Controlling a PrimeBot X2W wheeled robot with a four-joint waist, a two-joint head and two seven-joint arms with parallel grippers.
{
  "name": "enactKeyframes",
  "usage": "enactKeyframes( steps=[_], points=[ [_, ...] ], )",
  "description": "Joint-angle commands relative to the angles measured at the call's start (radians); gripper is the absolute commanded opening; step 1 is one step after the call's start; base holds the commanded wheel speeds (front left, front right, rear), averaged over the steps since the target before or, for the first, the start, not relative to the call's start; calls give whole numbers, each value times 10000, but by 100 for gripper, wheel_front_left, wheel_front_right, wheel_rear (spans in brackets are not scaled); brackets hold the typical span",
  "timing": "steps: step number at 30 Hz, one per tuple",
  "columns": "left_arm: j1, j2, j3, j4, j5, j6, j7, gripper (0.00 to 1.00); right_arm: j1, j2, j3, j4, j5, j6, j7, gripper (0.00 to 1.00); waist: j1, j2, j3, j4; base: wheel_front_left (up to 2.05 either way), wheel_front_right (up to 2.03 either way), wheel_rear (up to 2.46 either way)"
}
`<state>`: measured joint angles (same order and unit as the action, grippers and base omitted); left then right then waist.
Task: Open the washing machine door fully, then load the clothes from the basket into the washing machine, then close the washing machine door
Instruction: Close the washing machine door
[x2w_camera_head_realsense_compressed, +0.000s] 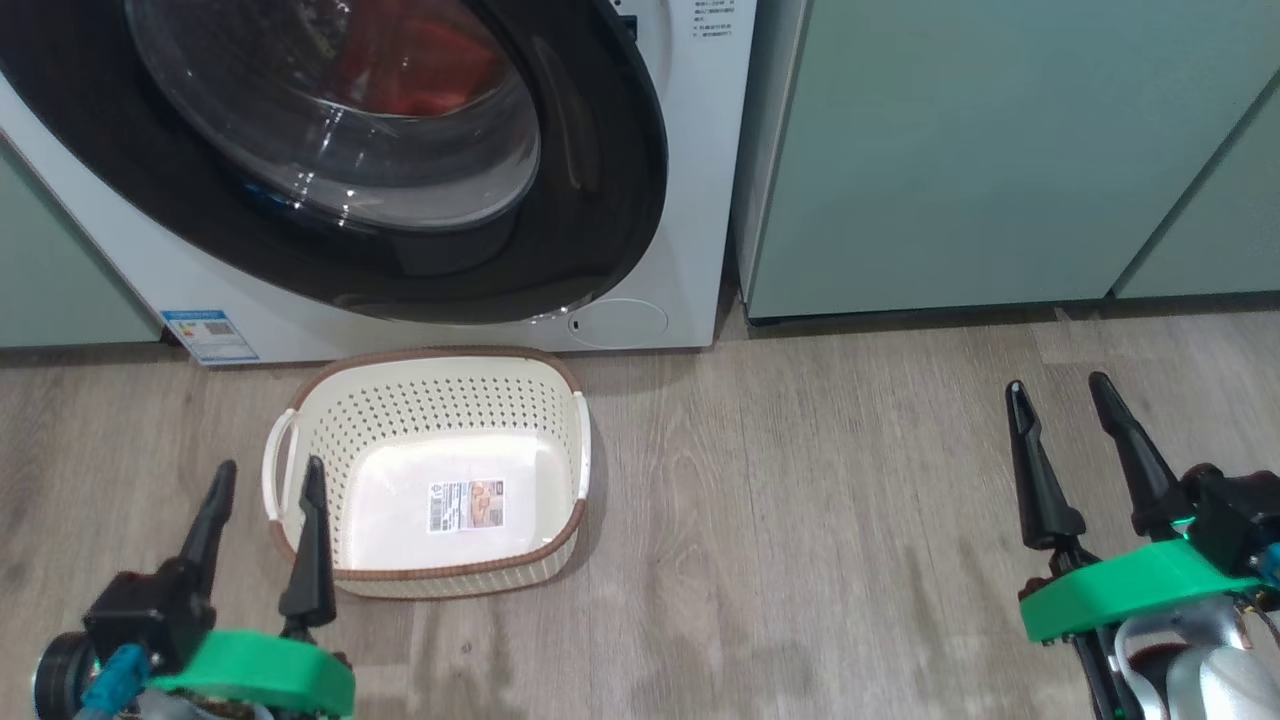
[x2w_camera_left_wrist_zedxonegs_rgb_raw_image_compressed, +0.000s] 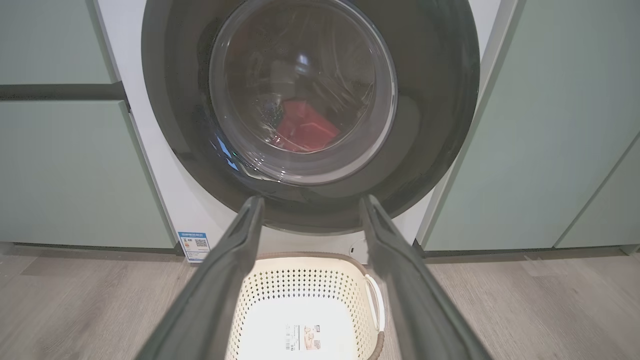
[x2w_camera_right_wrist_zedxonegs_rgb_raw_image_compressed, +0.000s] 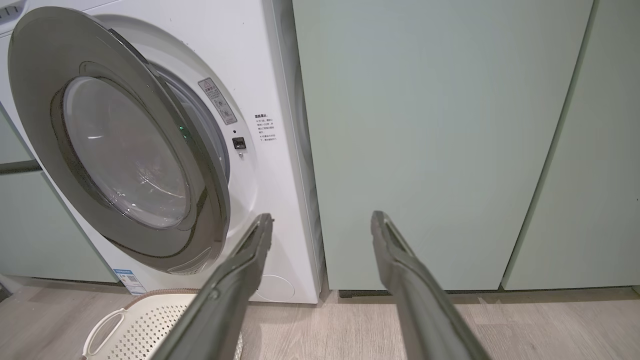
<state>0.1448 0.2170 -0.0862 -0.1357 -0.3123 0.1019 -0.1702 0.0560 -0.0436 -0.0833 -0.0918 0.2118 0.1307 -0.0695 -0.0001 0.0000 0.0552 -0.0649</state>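
The washing machine (x2w_camera_head_realsense_compressed: 705, 170) stands at the back left. The washing machine door (x2w_camera_head_realsense_compressed: 610, 210), black-rimmed with a glass bowl, hangs slightly ajar; in the right wrist view the door (x2w_camera_right_wrist_zedxonegs_rgb_raw_image_compressed: 125, 150) stands off the front on its right side. Through the glass the red clothes (x2w_camera_head_realsense_compressed: 420, 70) (x2w_camera_left_wrist_zedxonegs_rgb_raw_image_compressed: 305, 127) lie inside the drum. The cream basket (x2w_camera_head_realsense_compressed: 430, 400) sits on the floor before the machine with nothing in it but its label. My left gripper (x2w_camera_head_realsense_compressed: 272, 465) is open by the basket's left handle. My right gripper (x2w_camera_head_realsense_compressed: 1057, 382) is open over the floor to the right.
Pale green cabinets (x2w_camera_head_realsense_compressed: 1000, 150) flank the machine on both sides. Wood-look floor (x2w_camera_head_realsense_compressed: 800, 520) stretches between the basket and my right gripper. A round filter cap (x2w_camera_head_realsense_compressed: 618, 322) and a blue sticker (x2w_camera_head_realsense_compressed: 210, 335) mark the machine's lower front.
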Motion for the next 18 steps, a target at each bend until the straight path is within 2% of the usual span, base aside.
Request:
enactKeyframes(
  steps=[1,18],
  points=[
    [-300,195,309,-250,101,82,-112,100,-195,-66,193,-322,-63,0,23,100,1,0,-32,15,0,0,0],
    [-272,217,293,77,200,419,-95,100,-151,-66,198,-201,-84,0,56,100,1,0,-133,78,0,0,0]
  ],
)
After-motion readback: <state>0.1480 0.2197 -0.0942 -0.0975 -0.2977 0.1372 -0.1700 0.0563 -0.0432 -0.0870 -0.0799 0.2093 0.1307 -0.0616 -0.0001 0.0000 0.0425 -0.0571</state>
